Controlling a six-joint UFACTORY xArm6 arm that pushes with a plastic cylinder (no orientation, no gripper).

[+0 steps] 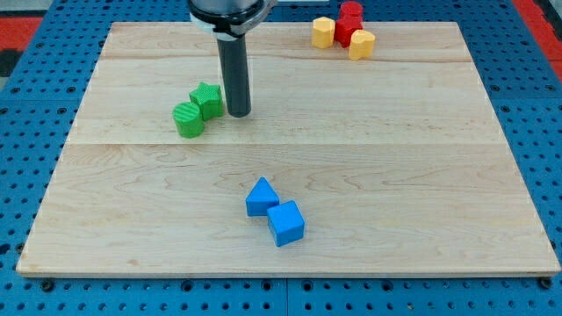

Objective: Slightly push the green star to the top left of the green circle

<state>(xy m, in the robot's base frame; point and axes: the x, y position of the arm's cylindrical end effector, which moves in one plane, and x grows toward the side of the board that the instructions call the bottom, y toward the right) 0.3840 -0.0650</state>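
The green star (207, 99) lies on the wooden board (290, 211) left of centre, near the view's top. The green circle (188, 119) sits just below and left of it, touching it. My tip (239, 113) rests on the board just to the right of the green star, very close to its right edge; contact cannot be made out.
A blue triangle-like block (261, 197) and a blue cube (285, 223) lie together near the view's bottom centre. Two yellow blocks (324, 32) (361, 44) and two red blocks (348, 24) cluster at the view's top right. Blue perforated table surrounds the board.
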